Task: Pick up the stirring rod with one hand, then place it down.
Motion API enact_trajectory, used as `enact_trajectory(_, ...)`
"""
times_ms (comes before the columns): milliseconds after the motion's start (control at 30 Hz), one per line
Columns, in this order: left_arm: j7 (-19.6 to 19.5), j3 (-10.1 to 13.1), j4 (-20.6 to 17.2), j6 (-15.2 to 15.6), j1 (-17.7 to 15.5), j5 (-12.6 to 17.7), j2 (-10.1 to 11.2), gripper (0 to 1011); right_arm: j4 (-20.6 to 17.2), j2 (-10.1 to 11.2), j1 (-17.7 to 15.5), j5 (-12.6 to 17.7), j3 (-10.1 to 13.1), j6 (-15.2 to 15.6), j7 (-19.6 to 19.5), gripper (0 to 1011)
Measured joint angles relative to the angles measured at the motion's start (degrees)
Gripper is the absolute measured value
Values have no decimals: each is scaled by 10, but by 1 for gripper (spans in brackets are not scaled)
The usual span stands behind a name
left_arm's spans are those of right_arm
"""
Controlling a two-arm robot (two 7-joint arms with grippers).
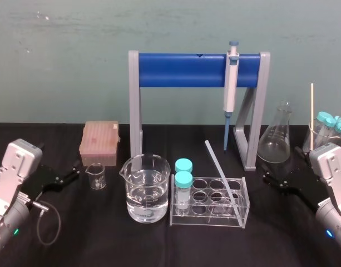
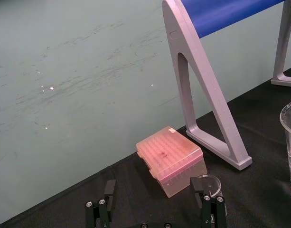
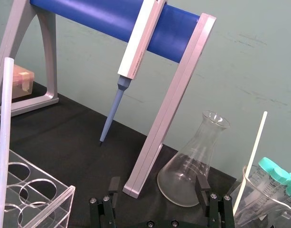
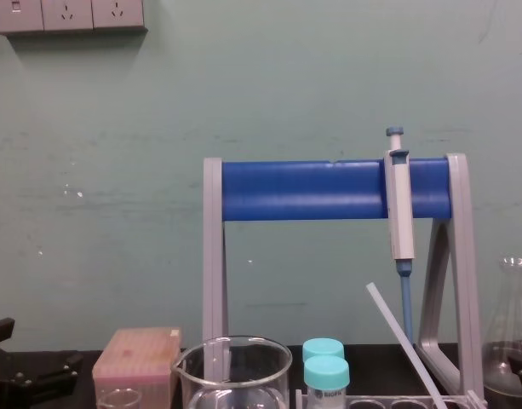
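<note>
Each of my arms ends in a boxy silver-grey wrist housing [image 1: 19, 160] with rounded corners. Beyond these, the left gripper [image 1: 74, 171] and right gripper [image 1: 269, 179] are flat, matte black and taper to narrow tips. A thin grey cable [image 1: 50, 225] with a metal plug loops off the left forearm, beside a small green light [image 1: 15, 232]. The right forearm carries a blue light [image 1: 327, 233]. Through the wrist cameras I see blocky black fingers [image 2: 109, 189] with bright round screws [image 2: 88, 204] at their bases.

Scuffed teal wall [image 4: 116, 170] with sockets [image 4: 69, 15] behind black table [image 1: 92, 236]
</note>
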Motion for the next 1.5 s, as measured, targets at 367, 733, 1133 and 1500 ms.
enact_trajectory(367,0,0,0,0,0,0,0,1000,0,0,0,0,0,0,0,1000)
enact_trajectory(733,0,0,0,0,0,0,0,1000,0,0,0,0,0,0,0,1000)
enact_trajectory(1133,0,0,0,0,0,0,0,1000,0,0,0,0,0,0,0,1000)
enact_trajectory(1500,0,0,0,0,0,0,0,1000,0,0,0,0,0,0,0,1000)
